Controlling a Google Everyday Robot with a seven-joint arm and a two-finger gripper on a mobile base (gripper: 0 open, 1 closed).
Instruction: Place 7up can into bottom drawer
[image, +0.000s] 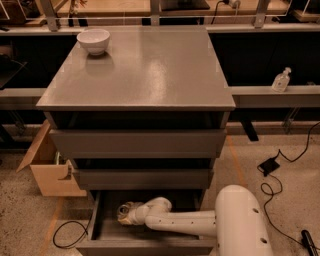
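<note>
The placing step is underway: the gripper sits low inside the open bottom drawer with the 7up can at its tip, gripped or loose I cannot tell, so next comes a sure release and a straight withdrawal.

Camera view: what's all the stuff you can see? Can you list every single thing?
cabinet: one, grey, middle of the view
bowl: one, white, back left of the cabinet top
upper drawers: two, grey, above the bottom drawer
bottom drawer: one, grey, pulled open at the cabinet's foot
7up can: one, silvery, inside the bottom drawer, at the gripper
cardboard box: one, brown, on the floor left of the cabinet
bottle: one, clear, on the ledge to the right
power adapter: one, black, on the floor to the right, with a cable
arm: one, white, reaching into the bottom drawer
gripper: one, pale, inside the bottom drawer, at the can
</note>
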